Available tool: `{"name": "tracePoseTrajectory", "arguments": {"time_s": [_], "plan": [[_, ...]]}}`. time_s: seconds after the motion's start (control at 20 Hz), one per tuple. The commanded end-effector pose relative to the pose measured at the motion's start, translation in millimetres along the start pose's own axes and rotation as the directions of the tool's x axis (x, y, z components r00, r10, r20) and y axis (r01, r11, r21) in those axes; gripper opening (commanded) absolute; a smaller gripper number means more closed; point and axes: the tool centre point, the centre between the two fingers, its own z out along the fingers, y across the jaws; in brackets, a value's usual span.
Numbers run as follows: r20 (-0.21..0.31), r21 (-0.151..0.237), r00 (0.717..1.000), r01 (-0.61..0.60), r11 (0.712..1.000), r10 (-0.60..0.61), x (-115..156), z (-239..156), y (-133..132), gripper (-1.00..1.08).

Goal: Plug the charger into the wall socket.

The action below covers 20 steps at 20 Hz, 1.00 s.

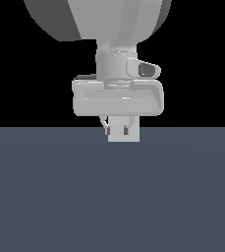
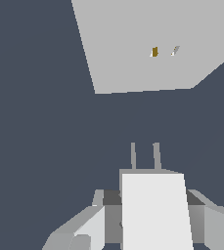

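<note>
In the wrist view, the charger (image 2: 155, 210) is an off-white block held between my fingers (image 2: 91, 224), with its two grey prongs pointing at the wall socket (image 2: 133, 53). The socket is a flat light-grey plate with two tiny holes near its centre. It stands some way ahead of the prongs, not touching them. In the exterior view my gripper (image 1: 123, 129) hangs just above the floor, shut on the charger (image 1: 124, 134). The socket shows in that view.
A plain dark blue-grey floor (image 1: 112, 197) spreads below the gripper. The arm's wide pale hand body (image 1: 118, 98) and a large link fill the space above. Nothing else shows.
</note>
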Motion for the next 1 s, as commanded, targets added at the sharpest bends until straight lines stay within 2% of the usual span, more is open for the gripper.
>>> {"name": "tracePoseTrajectory", "arguments": {"time_s": [0.0,0.4,0.95], "plan": [[0.001,0.006,1.0,0.022,1.0,-0.022,7.8,-1.8,6.0,-1.0],[0.002,0.015,0.998,0.06,0.998,-0.06,23.2,-4.6,17.4,-1.0],[0.002,0.016,0.998,0.065,0.998,-0.065,26.6,-4.4,18.2,-1.0]]}}
